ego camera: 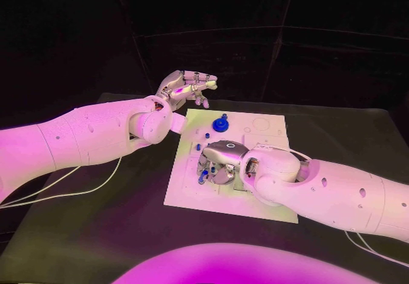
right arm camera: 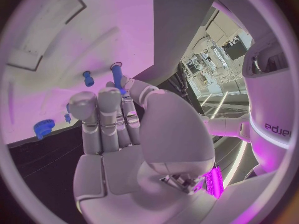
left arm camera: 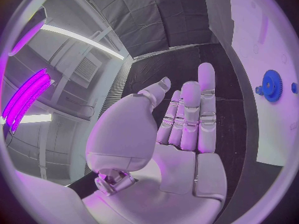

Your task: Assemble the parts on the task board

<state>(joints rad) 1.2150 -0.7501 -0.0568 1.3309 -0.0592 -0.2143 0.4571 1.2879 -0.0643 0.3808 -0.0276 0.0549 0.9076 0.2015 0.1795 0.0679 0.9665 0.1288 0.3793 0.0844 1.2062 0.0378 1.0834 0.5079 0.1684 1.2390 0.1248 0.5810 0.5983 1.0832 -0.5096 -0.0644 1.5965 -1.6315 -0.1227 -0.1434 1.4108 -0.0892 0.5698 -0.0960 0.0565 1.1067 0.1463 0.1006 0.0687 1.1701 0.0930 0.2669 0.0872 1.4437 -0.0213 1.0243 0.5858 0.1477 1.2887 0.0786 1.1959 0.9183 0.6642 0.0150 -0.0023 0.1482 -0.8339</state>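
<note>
Black table [ego camera: 341,136] carries the white task board [ego camera: 192,192] — set abt mid-table, lying flat, turned a little askew to the table's edges. White cables [ego camera: 81,186] trail over the table on the robot's left, near the board but apart from it — another cable [ego camera: 368,245] lies on the right side.

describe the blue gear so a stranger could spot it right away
Find the white task board mid-table. Near its far edge, to the right of the raised left hand, sits the blue gear. It is a round toothed wheel, unlike the slim blue pegs nearer the right hand.
</note>
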